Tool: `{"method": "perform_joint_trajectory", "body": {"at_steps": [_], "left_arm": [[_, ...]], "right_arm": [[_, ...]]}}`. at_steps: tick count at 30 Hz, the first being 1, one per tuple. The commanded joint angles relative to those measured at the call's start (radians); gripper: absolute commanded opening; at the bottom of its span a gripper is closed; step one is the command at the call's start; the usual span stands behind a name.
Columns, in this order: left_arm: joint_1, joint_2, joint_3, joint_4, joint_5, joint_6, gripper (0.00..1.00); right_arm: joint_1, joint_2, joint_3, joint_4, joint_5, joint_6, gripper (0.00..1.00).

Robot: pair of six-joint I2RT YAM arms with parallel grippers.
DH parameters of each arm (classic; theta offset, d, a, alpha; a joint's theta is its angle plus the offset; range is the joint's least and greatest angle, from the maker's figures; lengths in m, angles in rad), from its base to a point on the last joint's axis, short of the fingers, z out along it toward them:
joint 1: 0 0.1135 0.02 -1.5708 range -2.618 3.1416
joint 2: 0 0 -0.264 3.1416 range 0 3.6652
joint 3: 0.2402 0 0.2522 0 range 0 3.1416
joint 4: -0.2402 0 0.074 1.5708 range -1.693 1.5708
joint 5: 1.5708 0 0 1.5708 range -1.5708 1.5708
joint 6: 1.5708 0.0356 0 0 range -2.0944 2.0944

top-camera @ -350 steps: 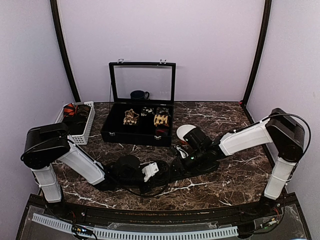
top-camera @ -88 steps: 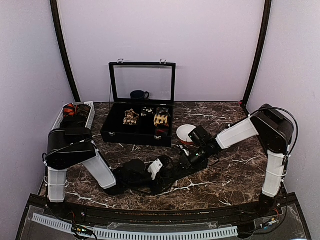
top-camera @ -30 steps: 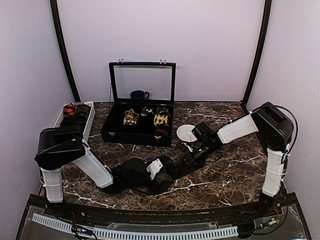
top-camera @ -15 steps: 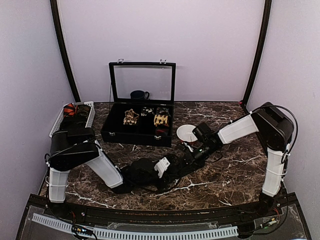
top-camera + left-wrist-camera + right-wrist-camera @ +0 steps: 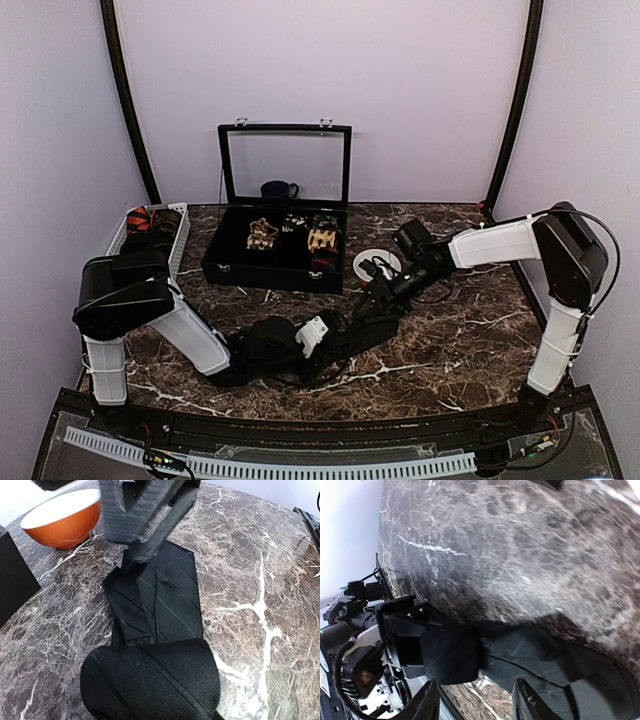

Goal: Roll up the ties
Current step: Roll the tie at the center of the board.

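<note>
The black tie (image 5: 155, 605) was found on the dark marbled surface (image 5: 260, 580), near the front and between the two arms. One end of it was wound into a thick roll (image 5: 150, 680). The unrolled remainder was laid flat, stretched away from the roll towards the orange bowl (image 5: 60, 522), with creases and a seam seen along it.

The roll was pinched by the left tool (image 5: 445, 652): in the right wrist view it was seen lodged between the two black fingers, which were pressed against it on either side. The right tool (image 5: 476, 690) was held spread, its fingers (image 5: 425, 705) set well apart with nothing between them. It was positioned above the flat far end of the tie, near the bowl; whether the fabric was touched by its tips could not be told.

Behind, a black case (image 5: 275, 270) was stood with its glass lid raised. Several rolled ties (image 5: 262, 235) were kept in its compartments, tan and black-white patterned ones among them. A white basket (image 5: 178, 250) was placed at the left edge of the surface, near the case, and a red patterned tie (image 5: 140, 220) was seen inside it. A dark mug (image 5: 279, 189) was seen behind the case, through the lid.
</note>
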Motion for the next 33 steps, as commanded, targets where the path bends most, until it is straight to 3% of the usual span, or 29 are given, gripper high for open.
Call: {"method": "perform_joint_trajectory", "body": {"at_steps": [1,9,19,25,33], "left_arm": [[-0.002,-0.019,-0.017,-0.127,0.01,0.012,0.36],[-0.002,-0.019,-0.004,-0.144,0.015,0.011,0.36],[-0.002,-0.017,-0.019,-0.138,0.029,0.011,0.36],[-0.002,-0.011,-0.015,-0.132,0.039,0.009,0.36],[-0.002,-0.008,-0.01,-0.134,0.037,0.008,0.36]], "right_arm": [[0.062,0.01,0.057,-0.012,-0.032,0.019,0.52],[0.13,0.061,0.093,-0.048,0.003,-0.009,0.48],[-0.028,0.02,0.104,-0.046,0.172,-0.015,0.46],[-0.031,0.113,0.189,-0.095,0.199,-0.104,0.49],[-0.008,0.187,0.23,-0.177,0.203,-0.222,0.45]]}}
